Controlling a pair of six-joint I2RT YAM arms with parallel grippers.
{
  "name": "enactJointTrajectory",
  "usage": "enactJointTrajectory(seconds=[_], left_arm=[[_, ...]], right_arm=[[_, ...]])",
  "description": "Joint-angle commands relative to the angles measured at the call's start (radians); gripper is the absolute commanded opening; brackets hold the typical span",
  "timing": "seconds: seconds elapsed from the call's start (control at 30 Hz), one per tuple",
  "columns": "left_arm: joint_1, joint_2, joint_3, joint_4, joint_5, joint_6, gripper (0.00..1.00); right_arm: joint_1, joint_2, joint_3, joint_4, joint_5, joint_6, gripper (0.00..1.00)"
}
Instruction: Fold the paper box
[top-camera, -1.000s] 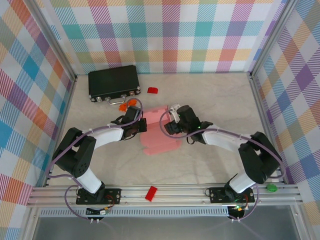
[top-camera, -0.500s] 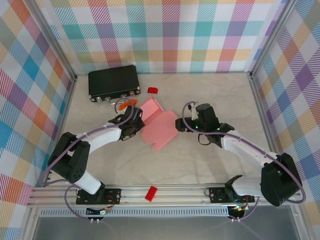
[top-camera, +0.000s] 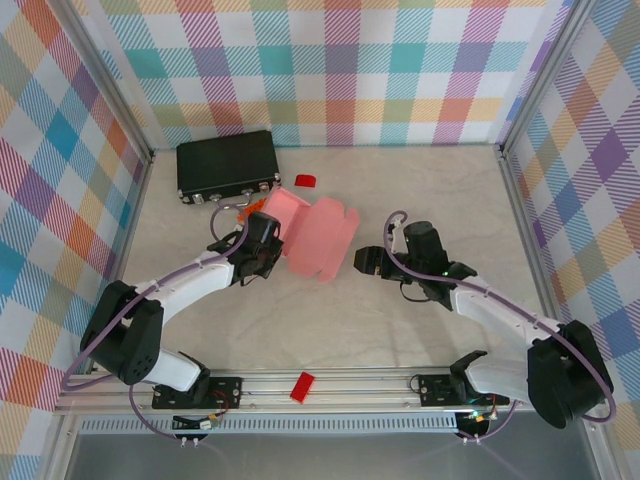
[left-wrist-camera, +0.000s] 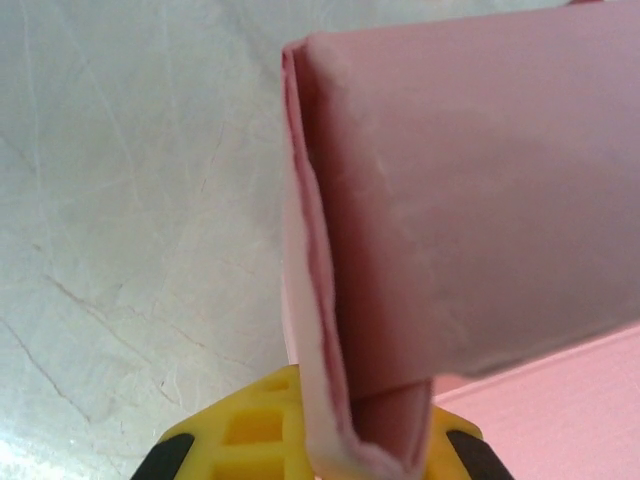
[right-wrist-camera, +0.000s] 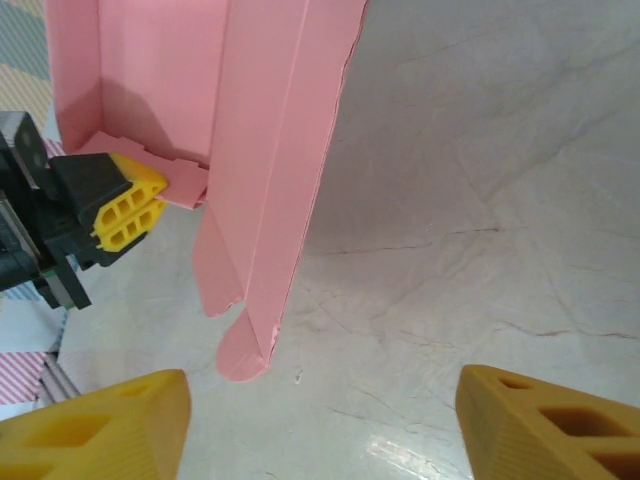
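**1. Work item.** Pale pink thin-card paper box (top-camera: 318, 235): ctr of top view, slightly up-left of mid-frame. Part-formed: side walls raised, one long panel standing, rounded tuck tab at its end, lid not closed. In right wrist view it takes the upper left, w/ the tab low at ctr-left. Whether its base lies flat on the light marble-pattern table (right-wrist-camera: 480, 200) cannot be told.

**2. Grippers.**
- Left gripper (top-camera: 265, 252): at left edge of box. Jaws pressed together on a doubled card flap. In left wrist view the folded card is nipped btwn yellow fingertips (left-wrist-camera: 250, 440) at frame bottom.
- Right gripper (top-camera: 366, 262): right of box, apart from it. Jaws spread, nothing btwn them. In right wrist view its yellow fingers (right-wrist-camera: 100, 425) sit in the bottom corners w/ bare table btwn.

**3. Step in hand (judged).** Mid-fold. Left gripper acts as anchor; right gripper is free and lined up facing the standing panel.

**4. Next move (judged).**
- Bring right gripper in to the standing panel on box's right side.
- Make contact on the panel face near the crease, not at the free edge; thin card will likely buckle otherwise.
- Fold panel over and guide the tab into the body.
- Keep the left pinch firm, else box will prob. slide or swing.

**5. Non-task items.**
- Black rectangular hard case (top-camera: 228, 165): upper left.
- Small red plastic piece (top-camera: 305, 180): just above box.
- Second red piece (top-camera: 301, 386): on near rail, bottom ctr.
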Motion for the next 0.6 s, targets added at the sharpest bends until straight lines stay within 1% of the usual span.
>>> enactJointTrajectory(seconds=[0.0,0.1,0.23,0.33,0.57], left_arm=[[-0.017,-0.021,-0.013,-0.026,0.031,-0.071,0.0],[-0.017,-0.019,-0.018,-0.017,0.057,-0.084,0.0],[-0.02,-0.021,-0.028,-0.002,0.081,-0.102,0.0],[-0.023,-0.028,-0.029,-0.002,0.082,-0.109,0.0],[-0.024,-0.042,-0.027,-0.008,0.084,-0.113,0.0]], right_arm=[[-0.004,0.026,-0.01,0.151,-0.055,0.094,0.65],[-0.004,0.064,-0.011,0.212,-0.084,0.111,0.61],[-0.004,0.108,0.0,0.236,-0.068,0.151,0.58],[-0.004,0.135,0.004,0.268,-0.064,0.178,0.55],[-0.003,0.195,0.026,0.324,-0.104,0.207,0.44]])
